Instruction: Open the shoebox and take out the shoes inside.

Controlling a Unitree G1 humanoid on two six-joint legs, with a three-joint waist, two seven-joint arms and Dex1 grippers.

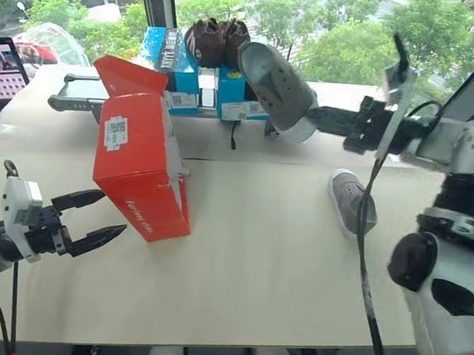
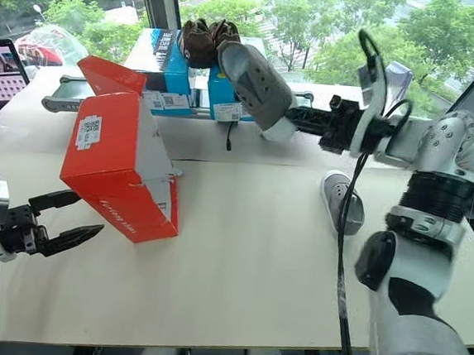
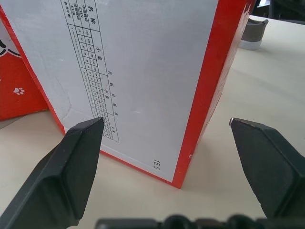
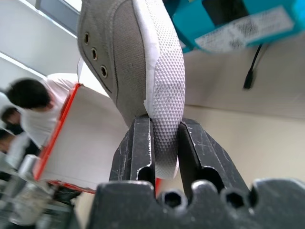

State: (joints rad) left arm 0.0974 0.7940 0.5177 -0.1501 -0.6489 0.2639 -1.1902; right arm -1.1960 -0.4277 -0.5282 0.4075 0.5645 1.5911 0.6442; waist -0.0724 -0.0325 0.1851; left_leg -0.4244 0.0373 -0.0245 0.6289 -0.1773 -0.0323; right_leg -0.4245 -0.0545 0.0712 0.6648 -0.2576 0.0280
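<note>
Black fingers of the left claw (image 1: 101,217) sit closest in the head view, spread wide and empty, with the red shoebox (image 1: 138,165) standing on end just ahead of their tips on the worktop (image 1: 254,270). Across from it, the right claw (image 1: 318,118) holds one grey shoe (image 1: 278,86) aloft by its toe; the second grey shoe (image 1: 351,202) lies on the worktop below that claw.

From the left wrist, the box's white underside (image 3: 143,71) stands between and just beyond the released fingers (image 3: 71,157).

From the right wrist, the clenched fingers (image 4: 138,148) pinch the white sole (image 4: 167,95) at the toe, heel pointing away.

Judged step: setting this shoe down. Doing it well likely means lowering it sole-down beside its partner, well apart from the box, before letting go.

Count: two grey shoes, one red shoebox, two blue boxes (image 1: 187,78) beyond the raised shoe, and dark shoes (image 1: 216,41) on top of them.
</note>
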